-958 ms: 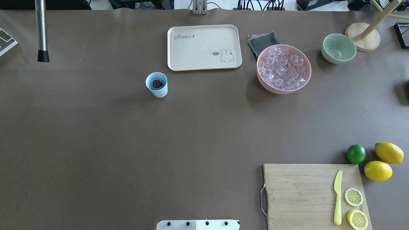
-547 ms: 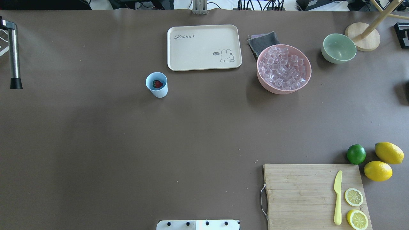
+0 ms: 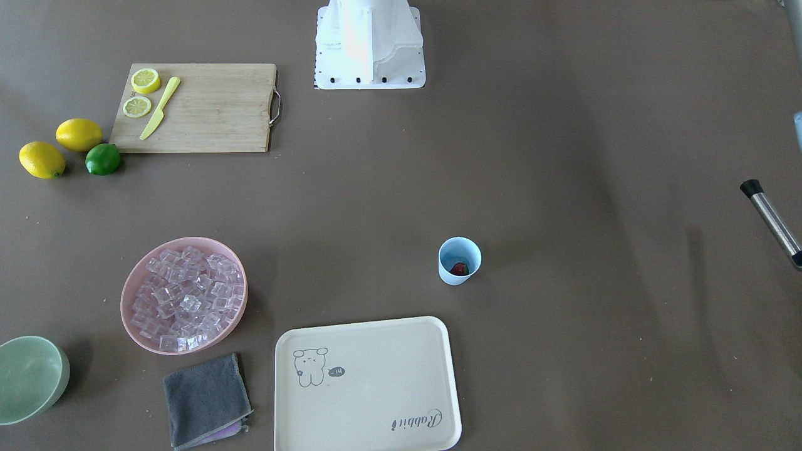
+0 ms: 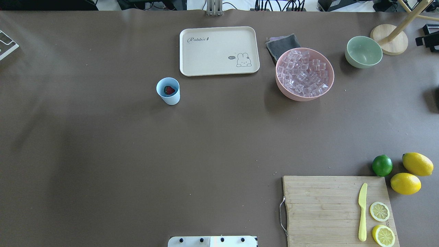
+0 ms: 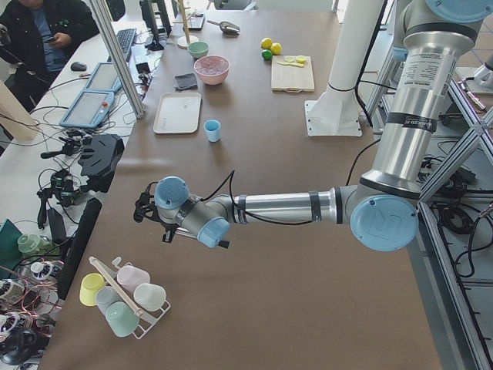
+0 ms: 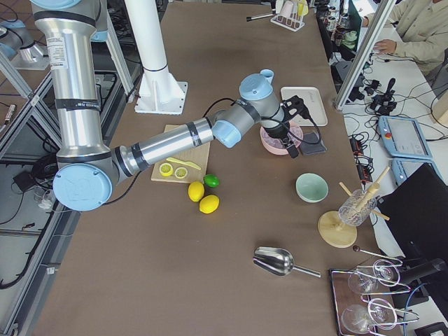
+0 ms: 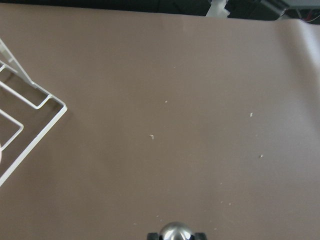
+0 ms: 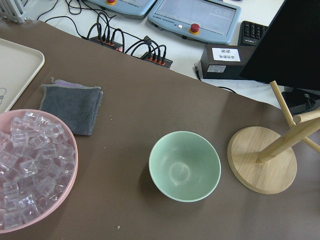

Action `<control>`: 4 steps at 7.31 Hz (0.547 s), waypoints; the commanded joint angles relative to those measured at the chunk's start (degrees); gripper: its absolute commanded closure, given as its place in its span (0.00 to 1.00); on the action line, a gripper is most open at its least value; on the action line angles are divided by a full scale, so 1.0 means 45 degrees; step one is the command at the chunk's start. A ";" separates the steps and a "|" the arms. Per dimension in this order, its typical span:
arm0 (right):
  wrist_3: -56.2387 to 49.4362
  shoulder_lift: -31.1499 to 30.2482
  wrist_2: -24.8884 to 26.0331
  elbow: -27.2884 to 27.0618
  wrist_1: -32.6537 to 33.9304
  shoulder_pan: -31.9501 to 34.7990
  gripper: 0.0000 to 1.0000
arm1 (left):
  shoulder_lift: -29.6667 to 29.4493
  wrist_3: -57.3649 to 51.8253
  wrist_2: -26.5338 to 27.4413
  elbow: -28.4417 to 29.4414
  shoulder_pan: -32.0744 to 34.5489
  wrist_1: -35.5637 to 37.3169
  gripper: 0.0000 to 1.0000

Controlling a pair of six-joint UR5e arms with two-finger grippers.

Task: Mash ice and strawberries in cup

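Left arm (image 5: 277, 206) and right arm (image 6: 168, 143) are showing silver tubes, pale-blue round joint caps and black bands at the joints. A thin black cable is looping along each forearm. Upper tubes are bearing small dark lettering. Left gripper (image 5: 143, 205) is looking black. White base (image 3: 369, 44) is showing black screws along its plate edge.

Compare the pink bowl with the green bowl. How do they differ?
The pink bowl is wider than the green bowl. The pink bowl is filled with ice cubes; the green bowl is empty. The pink bowl sits nearer the cream tray, the green bowl nearer the wooden stand. Both are round, upright and without handles.
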State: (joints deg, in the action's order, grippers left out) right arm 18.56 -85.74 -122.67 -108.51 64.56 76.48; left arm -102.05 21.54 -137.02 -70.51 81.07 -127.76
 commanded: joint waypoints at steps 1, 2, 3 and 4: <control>-0.0080 0.0050 0.0014 0.0070 0.0009 -0.0199 0.01 | 0.0118 -0.0920 0.0759 0.0627 -0.0202 0.0677 1.00; -0.0081 -0.0046 -0.0063 -0.0026 0.0009 -0.0180 0.01 | 0.0099 -0.0920 0.0799 0.0688 -0.0571 0.0697 1.00; -0.0081 -0.0047 -0.0006 -0.0008 0.0009 -0.0199 0.01 | -0.0095 -0.0881 0.0954 0.1017 -0.0981 0.0735 1.00; -0.0100 -0.0009 0.0033 0.0050 0.0028 -0.0199 0.01 | -0.0251 -0.0920 0.1574 0.1253 -0.1275 0.1065 1.00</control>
State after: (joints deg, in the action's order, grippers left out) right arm 18.19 -85.86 -122.70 -108.46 64.62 75.64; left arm -102.34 17.53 -132.40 -66.29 77.18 -124.22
